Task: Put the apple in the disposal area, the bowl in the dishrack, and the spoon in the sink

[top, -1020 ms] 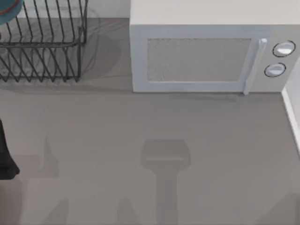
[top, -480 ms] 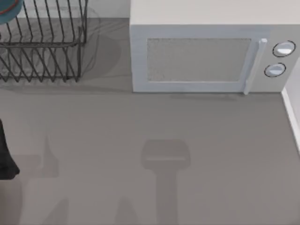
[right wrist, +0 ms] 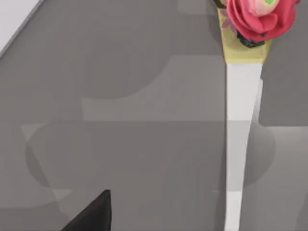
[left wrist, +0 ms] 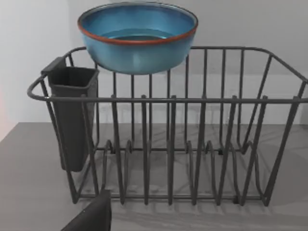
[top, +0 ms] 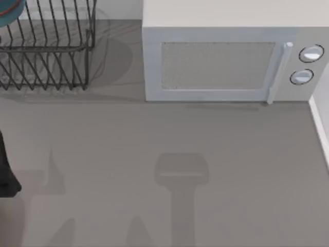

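Bowl [left wrist: 137,36] sits upright on the back top rail of the dishrack [left wrist: 168,144], at the counter's far-left corner, straight ahead of the left arm; can't tell either gripper's jaw state.

Grey counter [top: 154,144], white microwave [top: 231,56] at back.

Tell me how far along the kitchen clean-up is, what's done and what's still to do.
Done, it seems: the bowl sits upright at the top of the dishrack, beside its dark cutlery holder. In hand: nothing I can see; the counter in front of the microwave holds only shadows. Left: I can't judge the apple or the spoon from these views.
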Controlling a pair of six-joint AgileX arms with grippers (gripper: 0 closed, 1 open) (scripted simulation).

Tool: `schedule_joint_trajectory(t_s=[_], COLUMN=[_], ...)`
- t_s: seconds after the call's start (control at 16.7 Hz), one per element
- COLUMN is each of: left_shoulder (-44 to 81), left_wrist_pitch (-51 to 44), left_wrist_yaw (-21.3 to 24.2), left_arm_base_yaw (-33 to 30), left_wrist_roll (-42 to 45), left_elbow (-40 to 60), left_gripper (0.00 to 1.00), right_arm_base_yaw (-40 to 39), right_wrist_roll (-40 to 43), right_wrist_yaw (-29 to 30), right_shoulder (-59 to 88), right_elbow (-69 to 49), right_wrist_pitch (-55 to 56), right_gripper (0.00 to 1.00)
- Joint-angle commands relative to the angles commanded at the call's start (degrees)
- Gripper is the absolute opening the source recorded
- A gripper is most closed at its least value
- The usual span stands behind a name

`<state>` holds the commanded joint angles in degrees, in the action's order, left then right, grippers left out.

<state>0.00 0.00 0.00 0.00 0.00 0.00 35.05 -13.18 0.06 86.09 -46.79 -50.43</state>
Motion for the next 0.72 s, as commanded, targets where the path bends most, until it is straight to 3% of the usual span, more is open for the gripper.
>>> schedule_joint_trajectory(t_s=[0.3,0.66,0.72], left_shoulder=[0.0,0.0,0.0], left_wrist_pitch=[0.0,0.0,0.0], left_wrist_yaw=[0.0,0.0,0.0], left_arm_base_yaw=[0.0,0.0,0.0], left_wrist_roll=[0.0,0.0,0.0], left_elbow=[0.0,0.0,0.0], left_gripper=[1.0,1.0,1.0], right_arm_base_yaw=[-0.04,-0.05,-0.05], right_wrist_roll=[-0.15,-0.18,-0.18], right_wrist_yaw=[0.0,0.0,0.0], right_shoulder=[6.74,8.15,8.15], right_elbow=[7.37,8.89,8.89], right_wrist_pitch=[14.43,17.06,17.06], right_gripper=[1.0,1.0,0.92])
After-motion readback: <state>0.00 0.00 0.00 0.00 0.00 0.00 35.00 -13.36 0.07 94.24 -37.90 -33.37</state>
